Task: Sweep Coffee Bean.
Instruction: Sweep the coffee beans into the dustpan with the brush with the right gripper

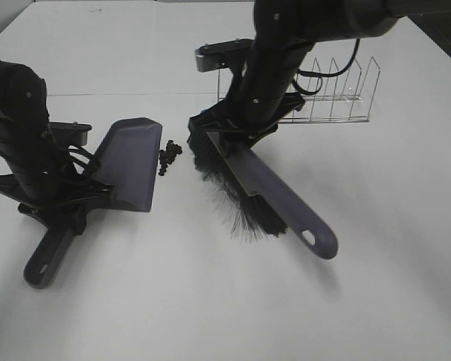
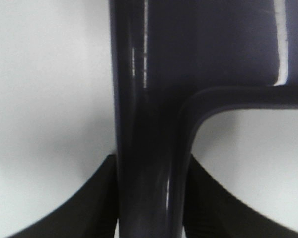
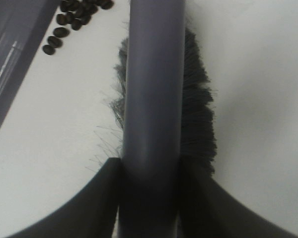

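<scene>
Fingers of left gripper closed tight on dustpan handle; right gripper clamps brush handle. Coffee bean pile on table, between dustpan lip and bristles. Beans light, hard, probably roll easily: no grasping, push softly with bristles.
</scene>
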Controlling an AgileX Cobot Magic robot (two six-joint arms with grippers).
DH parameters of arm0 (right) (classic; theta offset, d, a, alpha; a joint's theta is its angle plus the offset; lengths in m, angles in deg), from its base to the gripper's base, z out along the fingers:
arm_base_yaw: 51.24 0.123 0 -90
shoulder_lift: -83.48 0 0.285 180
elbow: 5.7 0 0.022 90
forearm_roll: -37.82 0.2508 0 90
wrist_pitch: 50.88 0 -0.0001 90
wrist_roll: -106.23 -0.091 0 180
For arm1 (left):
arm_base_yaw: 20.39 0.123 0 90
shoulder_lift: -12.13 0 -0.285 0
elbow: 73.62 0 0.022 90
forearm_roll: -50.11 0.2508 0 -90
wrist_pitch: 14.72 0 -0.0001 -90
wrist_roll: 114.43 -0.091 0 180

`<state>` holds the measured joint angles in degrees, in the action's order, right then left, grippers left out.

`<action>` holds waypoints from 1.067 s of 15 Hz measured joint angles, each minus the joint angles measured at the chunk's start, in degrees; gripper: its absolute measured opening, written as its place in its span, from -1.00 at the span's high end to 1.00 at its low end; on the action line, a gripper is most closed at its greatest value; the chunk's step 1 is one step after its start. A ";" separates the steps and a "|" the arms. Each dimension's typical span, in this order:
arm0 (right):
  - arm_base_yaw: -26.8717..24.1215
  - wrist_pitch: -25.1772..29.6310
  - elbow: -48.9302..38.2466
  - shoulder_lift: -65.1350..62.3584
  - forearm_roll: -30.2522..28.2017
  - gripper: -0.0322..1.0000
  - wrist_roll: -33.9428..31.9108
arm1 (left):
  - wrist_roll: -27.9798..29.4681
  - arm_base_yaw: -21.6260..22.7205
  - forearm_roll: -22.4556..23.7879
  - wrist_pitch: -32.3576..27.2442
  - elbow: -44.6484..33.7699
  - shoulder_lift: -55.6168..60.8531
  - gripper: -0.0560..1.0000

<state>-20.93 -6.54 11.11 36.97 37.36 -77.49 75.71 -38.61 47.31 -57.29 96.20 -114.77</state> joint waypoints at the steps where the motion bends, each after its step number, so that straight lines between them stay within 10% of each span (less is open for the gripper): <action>1: 0.69 1.20 2.01 1.15 -0.17 0.41 -0.29 | 0.00 0.00 0.00 0.00 0.00 0.00 0.29; 7: 6.53 13.35 25.04 14.38 0.46 0.41 -1.72 | -0.06 0.00 0.00 0.00 0.00 0.00 0.29; 16: 8.42 20.74 35.81 15.64 -3.04 0.42 -1.72 | -0.06 0.00 -0.06 0.00 0.00 0.00 0.29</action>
<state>-12.50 14.20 46.92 52.61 34.32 -79.21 75.66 -38.61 47.25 -57.29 96.20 -114.77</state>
